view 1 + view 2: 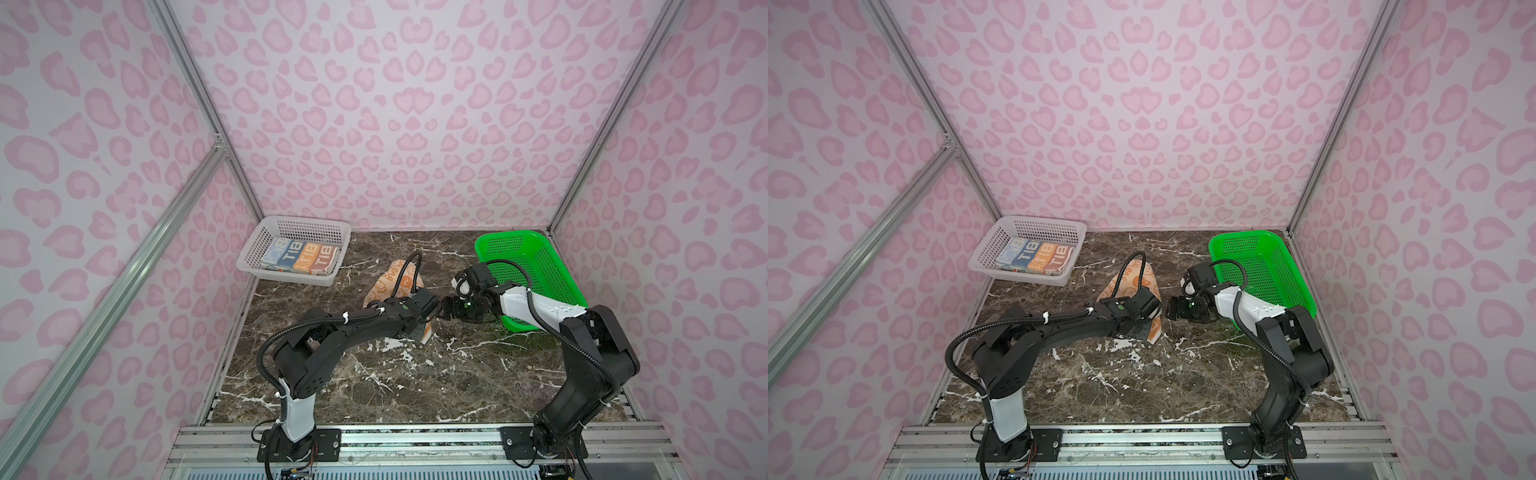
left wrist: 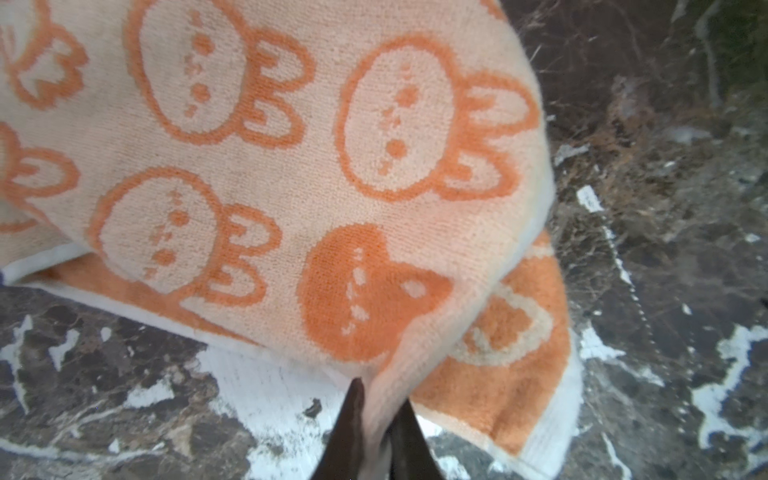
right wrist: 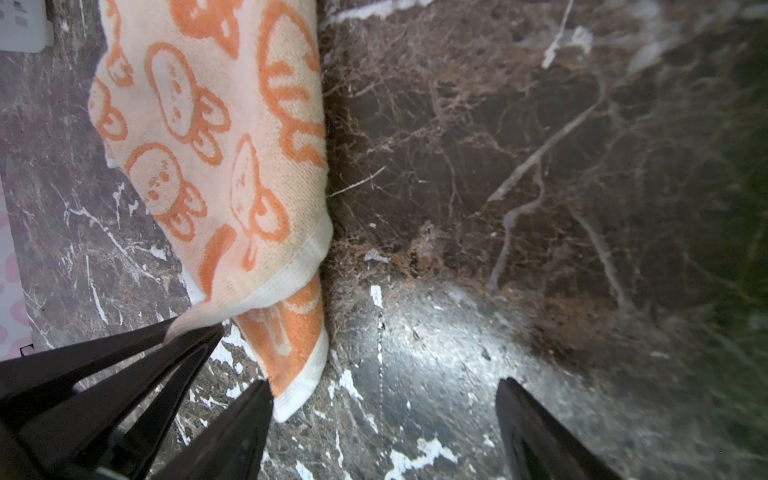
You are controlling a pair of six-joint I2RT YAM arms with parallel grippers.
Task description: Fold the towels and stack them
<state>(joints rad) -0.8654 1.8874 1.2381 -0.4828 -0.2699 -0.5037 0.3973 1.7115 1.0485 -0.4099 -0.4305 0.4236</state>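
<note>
Near centre, toward 12 o'clock: orange towel. Left gripper clamped on its corner. Right gripper at towel's 3 o'clock, jaws apart, empty. Folded towels in white basket, 10 o'clock.

Orange towel folded over on the surface, one corner pinched!
Cream terry with orange rabbits, lying mid-surface, its white-hemmed corner gripped in the left hand. A folded blue-and-orange block towel lies flat in the white basket, back left.
</note>
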